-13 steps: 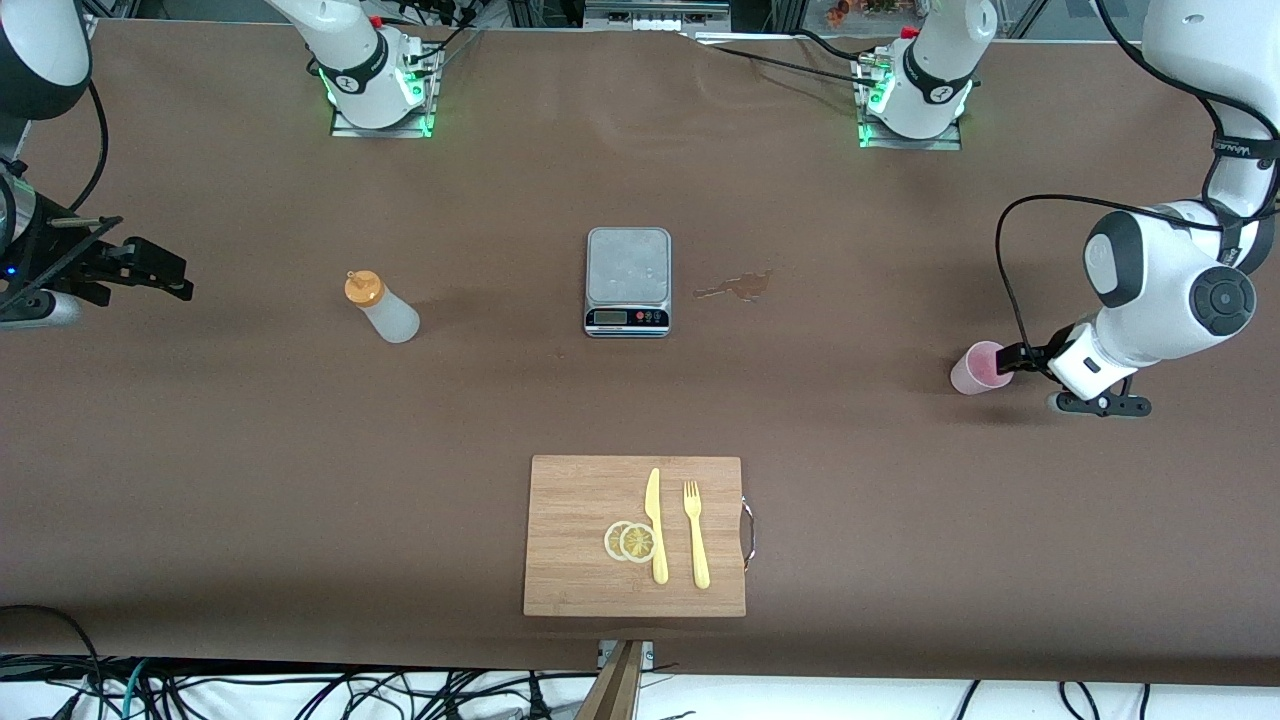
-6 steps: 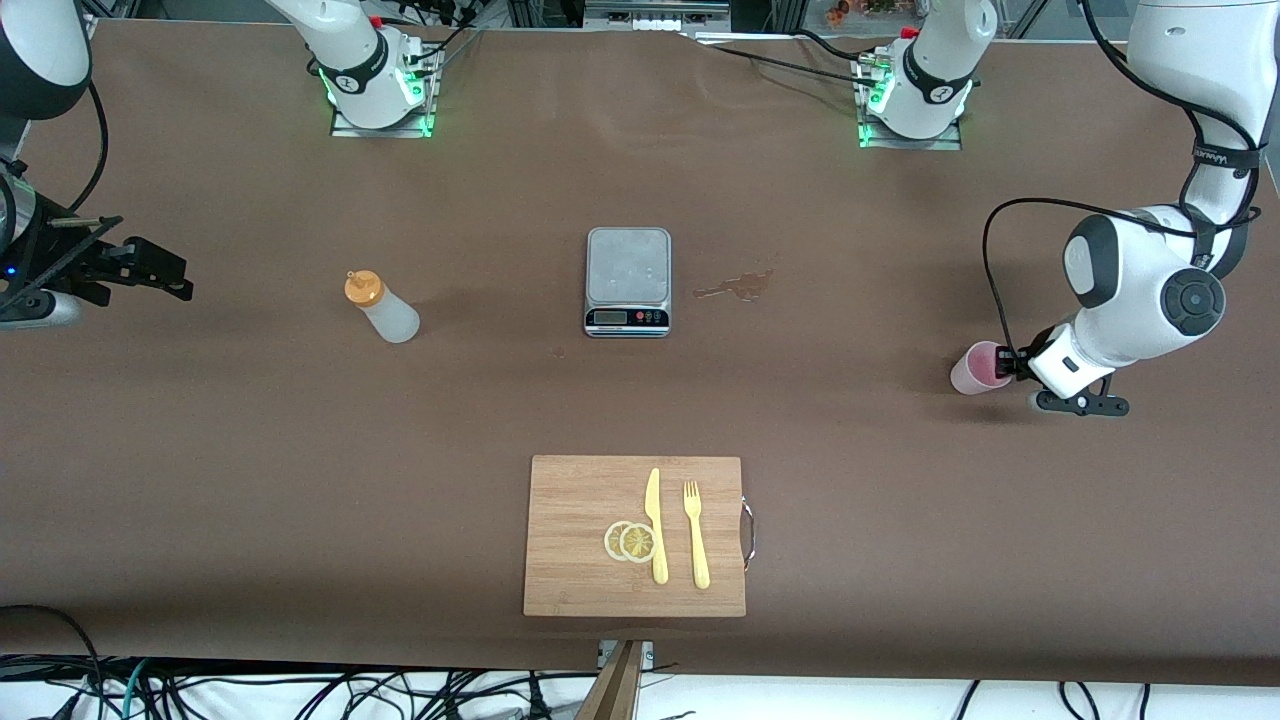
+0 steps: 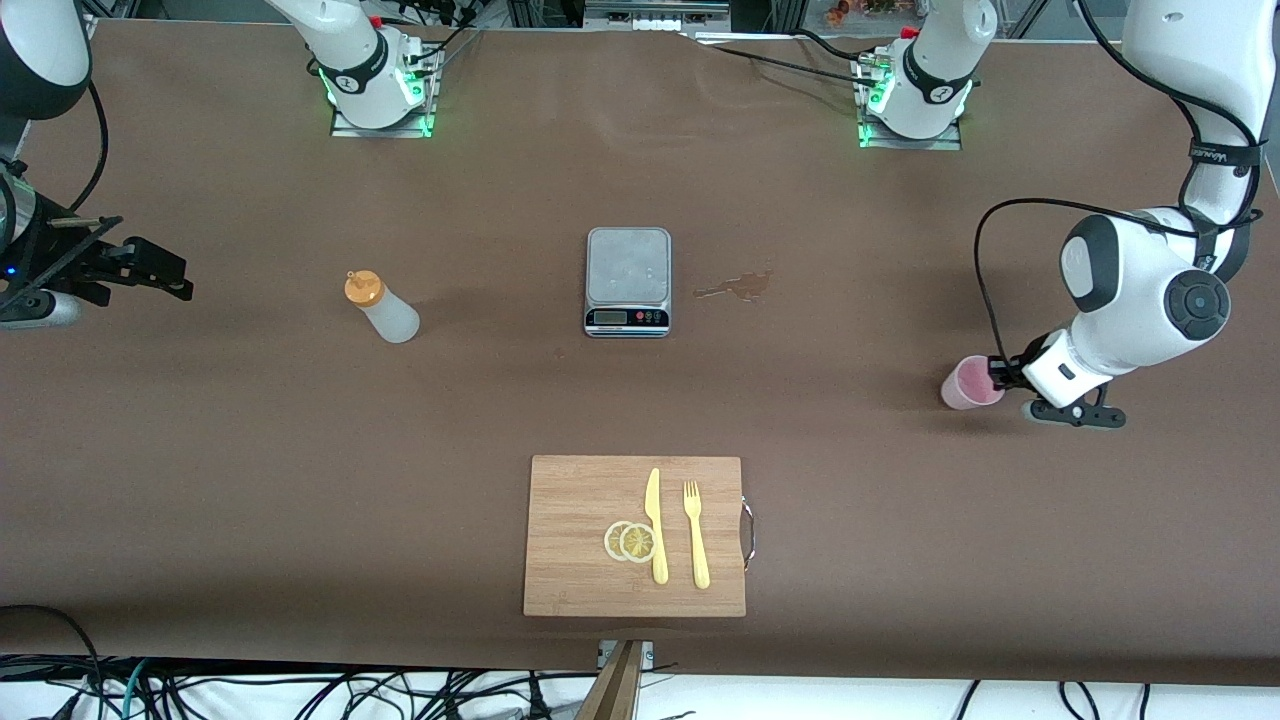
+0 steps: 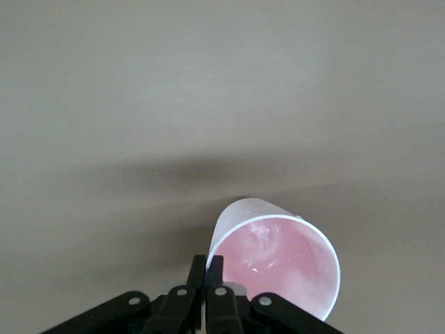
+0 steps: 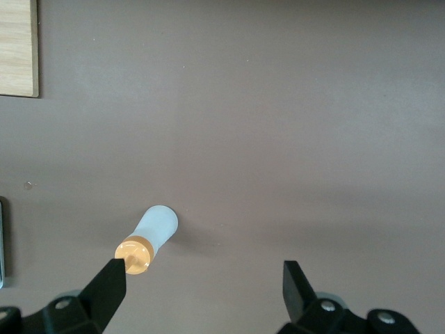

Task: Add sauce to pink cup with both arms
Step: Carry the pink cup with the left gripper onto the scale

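Your left gripper [image 4: 207,282] has its two fingers pressed together on the rim wall of the pink cup [image 3: 968,383], at the left arm's end of the table. In the left wrist view the cup [image 4: 278,261] hangs a little tilted at the fingertips, and its mouth faces the camera. Whether its base touches the table [image 3: 860,520] you cannot tell.

Your right gripper [image 5: 205,282] waits in the air over the right arm's end of the table, with its fingers spread wide and nothing between them. The sauce [image 3: 382,306] stands upright on the table, well apart from this gripper [image 3: 165,280], toward the scale [image 3: 627,281]. In the right wrist view the bottle [image 5: 146,242] shows close beside one finger [image 5: 108,289], not touching it.
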`<state>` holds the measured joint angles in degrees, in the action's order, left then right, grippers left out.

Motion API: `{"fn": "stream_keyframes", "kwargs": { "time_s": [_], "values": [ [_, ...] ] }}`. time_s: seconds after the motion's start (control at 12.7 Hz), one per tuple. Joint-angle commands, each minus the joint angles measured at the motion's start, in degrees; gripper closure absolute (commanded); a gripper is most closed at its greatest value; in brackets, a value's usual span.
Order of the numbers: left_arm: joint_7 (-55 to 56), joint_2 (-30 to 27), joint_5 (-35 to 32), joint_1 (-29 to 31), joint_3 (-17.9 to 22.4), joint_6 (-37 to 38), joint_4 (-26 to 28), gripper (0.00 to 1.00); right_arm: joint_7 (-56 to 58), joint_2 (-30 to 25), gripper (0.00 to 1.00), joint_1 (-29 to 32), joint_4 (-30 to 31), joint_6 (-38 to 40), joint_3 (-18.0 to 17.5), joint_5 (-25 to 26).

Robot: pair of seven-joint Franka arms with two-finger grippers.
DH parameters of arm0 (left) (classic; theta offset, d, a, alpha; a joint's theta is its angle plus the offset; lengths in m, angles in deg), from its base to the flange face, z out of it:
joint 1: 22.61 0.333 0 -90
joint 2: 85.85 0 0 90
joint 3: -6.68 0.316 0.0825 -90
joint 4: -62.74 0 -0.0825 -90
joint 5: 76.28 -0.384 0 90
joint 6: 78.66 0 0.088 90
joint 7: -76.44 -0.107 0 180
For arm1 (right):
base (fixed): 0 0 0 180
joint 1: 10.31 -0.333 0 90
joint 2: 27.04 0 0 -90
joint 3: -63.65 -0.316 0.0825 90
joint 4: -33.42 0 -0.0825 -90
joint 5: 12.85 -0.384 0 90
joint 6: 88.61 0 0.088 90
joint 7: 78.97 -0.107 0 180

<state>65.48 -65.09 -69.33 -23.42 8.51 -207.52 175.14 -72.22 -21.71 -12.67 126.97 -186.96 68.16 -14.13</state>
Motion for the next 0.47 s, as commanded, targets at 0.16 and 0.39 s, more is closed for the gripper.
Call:
{"fn": "stream_keyframes", "kwargs": {
  "time_s": [0.16,0.39],
  "values": [
    [16.2,-2.7,2.2,-17.1,-0.8,5.1,-3.7,1.00,0.5,-1.0,0.00,0.2,0.6,0.5,0.0,-0.7],
    [28.3,-2.7,2.2,-20.5,-9.4,4.5,-3.7,1.00,0.5,-1.0,0.00,0.2,0.6,0.5,0.0,-0.7]
  ]
}}
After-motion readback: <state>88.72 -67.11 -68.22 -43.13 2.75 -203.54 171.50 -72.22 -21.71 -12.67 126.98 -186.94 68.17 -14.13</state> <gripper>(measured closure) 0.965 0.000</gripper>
